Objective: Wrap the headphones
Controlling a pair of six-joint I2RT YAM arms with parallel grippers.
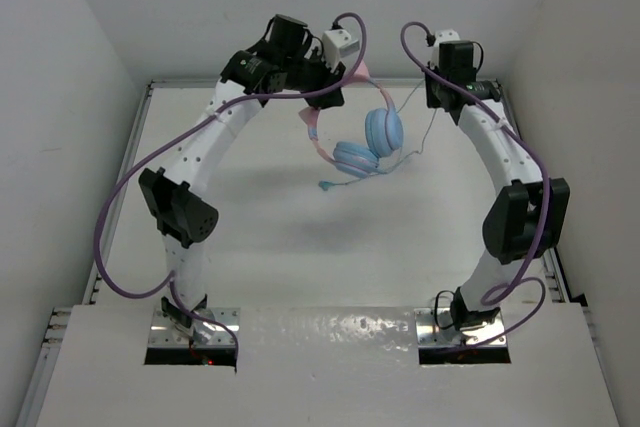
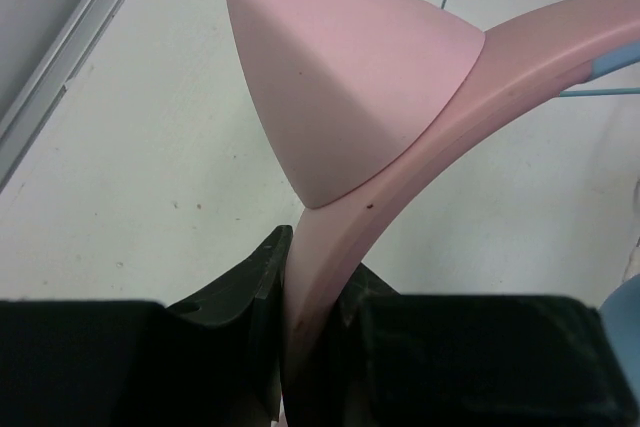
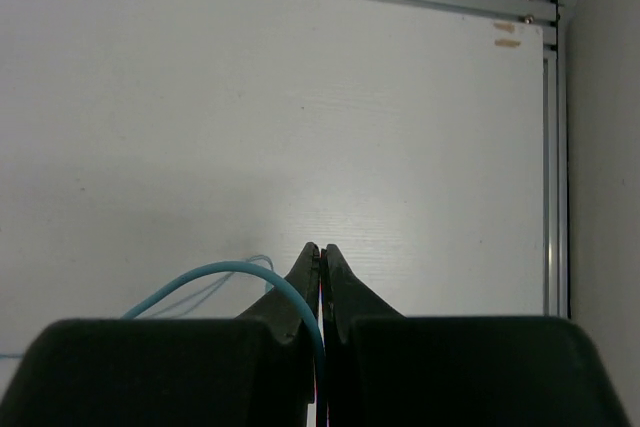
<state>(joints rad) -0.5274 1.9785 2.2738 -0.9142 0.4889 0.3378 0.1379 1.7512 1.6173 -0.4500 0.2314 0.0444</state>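
Above the white worktop [image 1: 300, 247], left of its far middle, the left jaws are pinching the pink plastic headband [image 2: 520, 57] just beneath its pointed cat ear [image 2: 340, 77]. That grip hangs the small over-ear headphones [image 1: 383, 130] clear of the worktop's far middle, with the light blue round cups lowest. Held aloft like this, I judge, the frame is free for cable to be wound around it. The thin teal cable [image 3: 225, 282] leads rightward from the cups to the right jaws. These are pressed together on it above the worktop's far right, so the strand is drawn out sideways and under control. Its plug end [image 1: 325, 185] lies on the worktop, nearer the front than the cups, toward the left.
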